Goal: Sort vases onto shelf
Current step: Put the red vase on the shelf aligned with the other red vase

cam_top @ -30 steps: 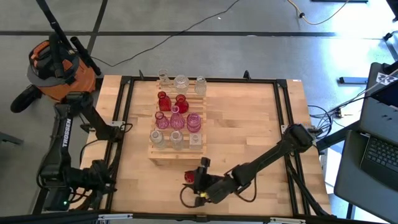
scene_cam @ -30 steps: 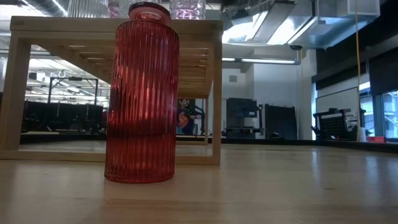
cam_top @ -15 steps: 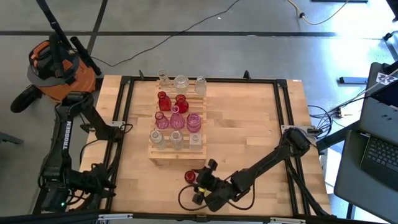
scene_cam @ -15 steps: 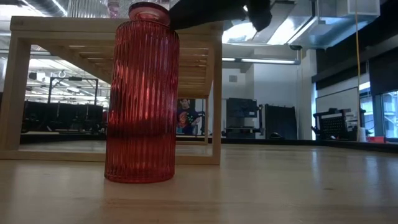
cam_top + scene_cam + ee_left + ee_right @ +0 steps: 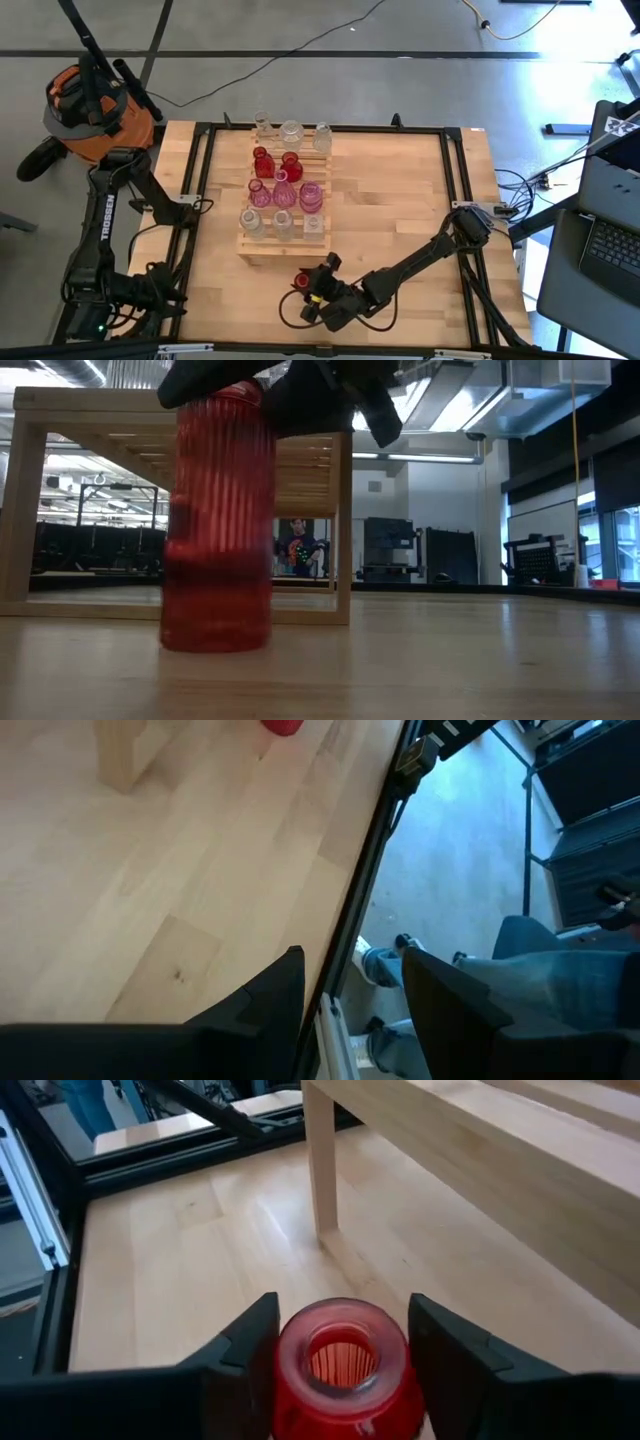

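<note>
A red ribbed glass vase (image 5: 302, 283) stands upright on the table in front of the pale wooden shelf (image 5: 283, 250), near the table's near edge. It fills the low view (image 5: 217, 530), and the right wrist view shows its open mouth (image 5: 340, 1355). My right gripper (image 5: 316, 286) is at its top, one finger on each side of the neck. Several clear, red and pink vases (image 5: 283, 190) stand on the shelf's tiers. My left gripper (image 5: 350, 965) waits open at the table's left near corner. My right gripper is closing on the red vase's neck just below the rim (image 5: 285, 1365), not yet gripping it. The fingers come slanting down from the table's right near side. The vase stands upright with its base (image 5: 215, 640) on the table.
The shelf's near leg (image 5: 322, 1170) and front beam (image 5: 180, 400) stand just behind the red vase. Bare tabletop lies to the right of the shelf (image 5: 400, 200). A black frame (image 5: 470, 250) runs along the table's edges. A person shows off the table's edge in the left wrist view (image 5: 540, 990).
My right gripper has come down over the red vase's top and moved toward the table's left, its fingers closing around the neck. The vase has shifted slightly toward the table's left, still standing on its base.
</note>
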